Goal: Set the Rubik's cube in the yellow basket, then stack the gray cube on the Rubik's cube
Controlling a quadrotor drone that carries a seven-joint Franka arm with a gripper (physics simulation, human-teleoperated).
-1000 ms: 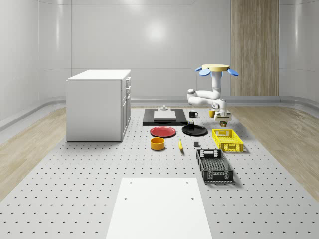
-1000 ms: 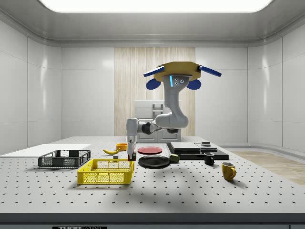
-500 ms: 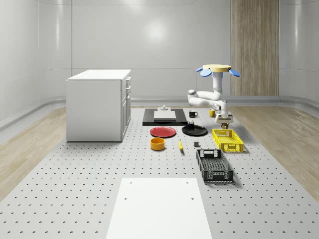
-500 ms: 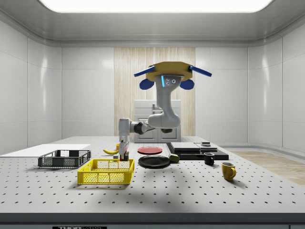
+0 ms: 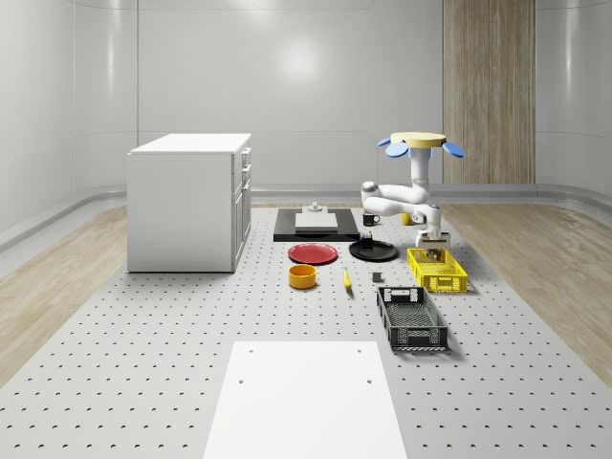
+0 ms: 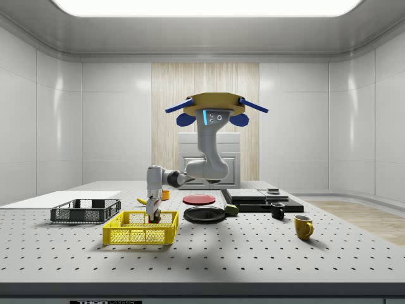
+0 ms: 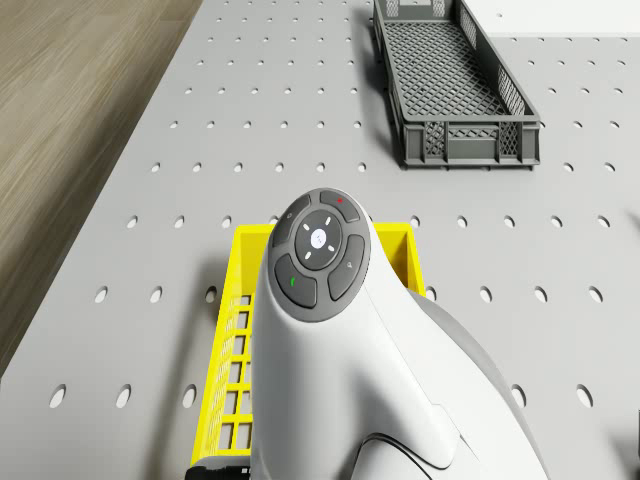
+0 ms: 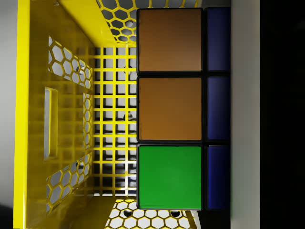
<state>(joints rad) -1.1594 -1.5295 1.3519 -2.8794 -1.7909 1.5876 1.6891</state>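
I have the drone (image 6: pixel 209 104) hovering above the table (image 5: pixel 143 363), beside the yellow basket (image 6: pixel 140 229) on the black plate's (image 6: pixel 204 215) side. The arm reaches down so the gripper (image 6: pixel 152 217) hangs just inside the yellow basket, clamped on the Rubik's cube (image 8: pixel 169 109). In the wrist view the Rubik's cube sits over the basket's mesh floor, near one end wall.
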